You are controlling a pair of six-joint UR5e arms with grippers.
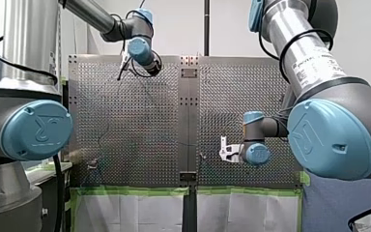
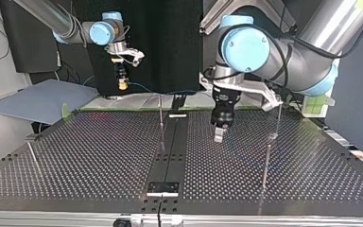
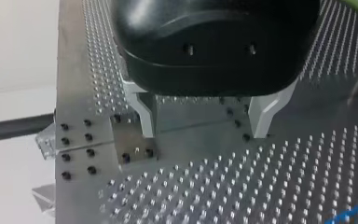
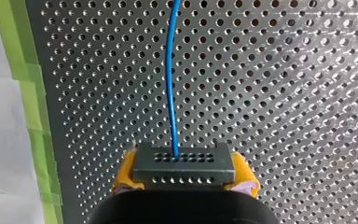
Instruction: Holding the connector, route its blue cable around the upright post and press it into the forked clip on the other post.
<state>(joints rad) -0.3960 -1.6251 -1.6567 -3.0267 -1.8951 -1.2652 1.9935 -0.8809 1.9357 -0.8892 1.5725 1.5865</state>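
In the right wrist view my right gripper [image 4: 184,170] has its yellow pads shut on a dark, perforated connector [image 4: 184,161]. A blue cable [image 4: 170,84] leaves the connector and runs ahead over the perforated table. At the top view's far left this gripper [image 2: 122,84] hangs above the table's far edge, and the cable [image 2: 170,91] trails toward the middle. A thin upright post [image 2: 161,118] stands at the table's centre. Another post [image 2: 266,163] with a small fitting [image 2: 272,136] on top stands at the right. My left gripper [image 2: 219,134] hovers between them, and its metal fingers [image 3: 145,114] are open and empty.
A third thin post [image 2: 34,156] stands at the top view's left. A dark centre plate [image 2: 170,146] runs down the middle of the perforated table [image 2: 99,156]. Green tape [image 4: 25,93] lines the table's edge beside my right gripper. A grey board [image 2: 38,101] lies beyond the far left corner.
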